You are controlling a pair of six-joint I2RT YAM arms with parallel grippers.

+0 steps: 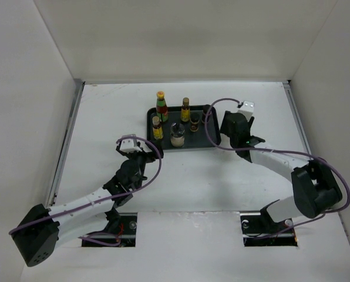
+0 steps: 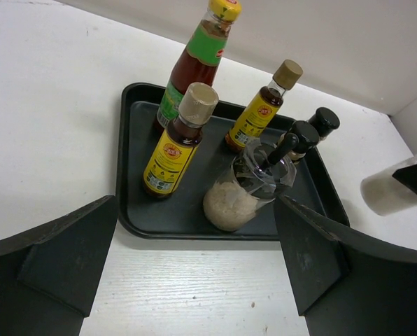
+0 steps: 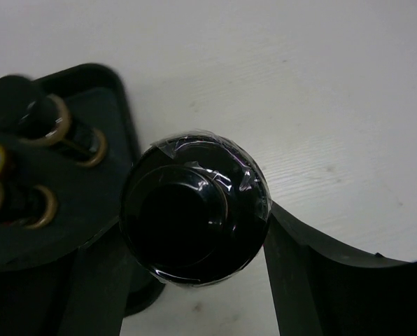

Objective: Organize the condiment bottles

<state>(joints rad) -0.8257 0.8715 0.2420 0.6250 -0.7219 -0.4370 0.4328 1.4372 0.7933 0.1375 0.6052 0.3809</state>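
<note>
The right arm's fingers (image 3: 320, 287) are closed on either side of a dark-capped, pale-bodied bottle (image 3: 194, 224), pressing its film-wrapped cap from both flanks. The right wrist view looks straight down the bottle's long axis, so the bottle runs along the fingers' own reach, cap toward the wrist. It is unclear whether its base rests on the white table (image 1: 192, 176) or hangs just above it.

The relation that matters is sideways. The held bottle is just outside the right rim of the flat black rectangular tray (image 2: 130, 161), near the tray's near right corner, and the tray lies to the left of the fingers. The coming move therefore looks like a short carry leftward, high enough for the base to pass the tray's wall.

The other bottles stand in the tray:
- a tall green-and-red bottle with a yellow cap (image 2: 194, 63) at the far left
- two amber yellow-labelled bottles (image 2: 170, 154)
- a second pale-bodied bottle (image 2: 236, 199) at the near edge
- two small dark-capped bottles (image 2: 324, 120) toward the right

Bare tray floor shows in the near right part, closest to the held bottle. That is the likely landing place, though the small dark-capped bottles close behind it could be knocked.

The left arm's fingers (image 2: 54, 266) are spread wide and empty, hovering over the table just before the tray's near edge. The right arm is the nearer one and has the bottle.
</note>
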